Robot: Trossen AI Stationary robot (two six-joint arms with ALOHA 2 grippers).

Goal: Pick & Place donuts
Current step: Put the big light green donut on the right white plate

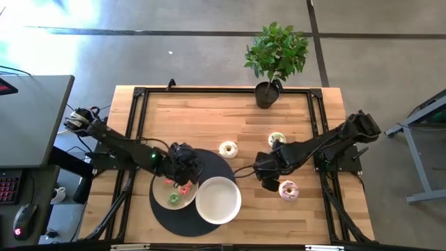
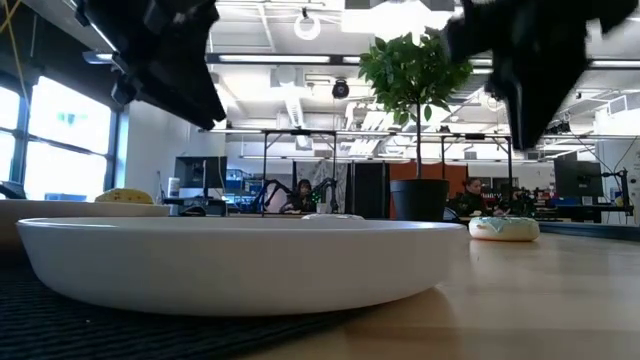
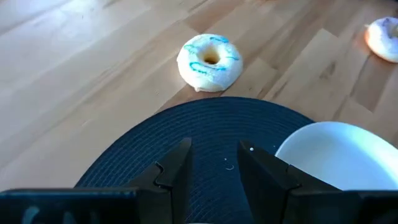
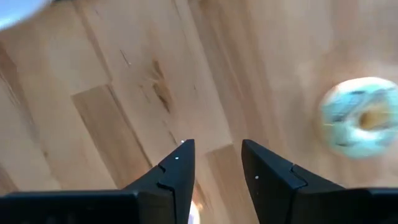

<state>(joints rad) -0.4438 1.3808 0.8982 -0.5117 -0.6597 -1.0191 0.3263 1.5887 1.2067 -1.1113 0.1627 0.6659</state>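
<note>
My left gripper (image 1: pixel 188 167) hangs open over the dark round mat (image 1: pixel 164 213); in its wrist view the open fingers (image 3: pixel 214 163) point toward the cream, blue-drizzled donut (image 3: pixel 209 60) lying flat on the wood (image 1: pixel 228 148). My right gripper (image 1: pixel 269 181) is open above bare wood (image 4: pixel 217 158), between the green-white donut (image 1: pixel 277 139) (image 4: pixel 359 116) and the pink dark-drizzled donut (image 1: pixel 288 189). Both of these lie flat on the table. A small plate (image 1: pixel 162 199) holds two tiny pink donuts (image 1: pixel 184 188) and a tiny green donut (image 1: pixel 173 199).
A white plate (image 1: pixel 218 200) rests on the mat's right part and fills the low view (image 2: pixel 230 260). A potted plant (image 1: pixel 272 63) stands at the far edge. Black frame rails (image 1: pixel 139 125) run along the table's sides. Bare wood lies across the middle and far part of the table.
</note>
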